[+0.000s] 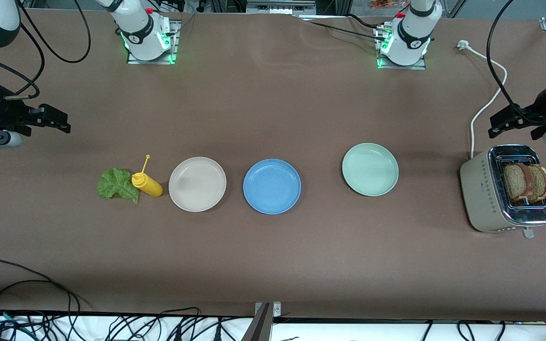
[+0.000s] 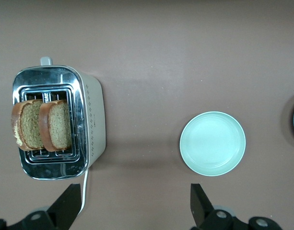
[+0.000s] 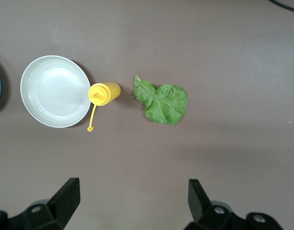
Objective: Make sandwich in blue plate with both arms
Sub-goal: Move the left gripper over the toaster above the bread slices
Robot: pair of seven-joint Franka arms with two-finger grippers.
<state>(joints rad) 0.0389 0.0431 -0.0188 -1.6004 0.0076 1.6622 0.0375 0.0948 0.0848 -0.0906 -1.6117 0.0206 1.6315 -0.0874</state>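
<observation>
The matte brown counter carries everything in one row, with the glossy white arms pulled out to its two ends and nothing yet assembled. The beige toaster, boxy with a chromed top, sits at the left arm's end of the counter, and two brown wholegrain bread slices stand upright in its slots, crusts well proud of the metal. The left gripper hovers high over the counter beside the toaster, fingers spread wide and empty. The likely first step is pulling a slice: come straight down over one crust, pinch across its thin faces and lift vertically so the crumb does not snag on the slot wires. Next in size are three smooth round shallow plates: the pale green plate nearest the toaster, the blue plate in the middle of the row and bare, and the beige plate beside it. The right gripper hangs over the right arm's end of the counter, its fingers equally wide with nothing between them. The ruffled, limp lettuce leaf lies flat there, close to a tipped yellow squeeze bottle whose thin nozzle points away; pinch the leaf at an edge clear of the bottle.
</observation>
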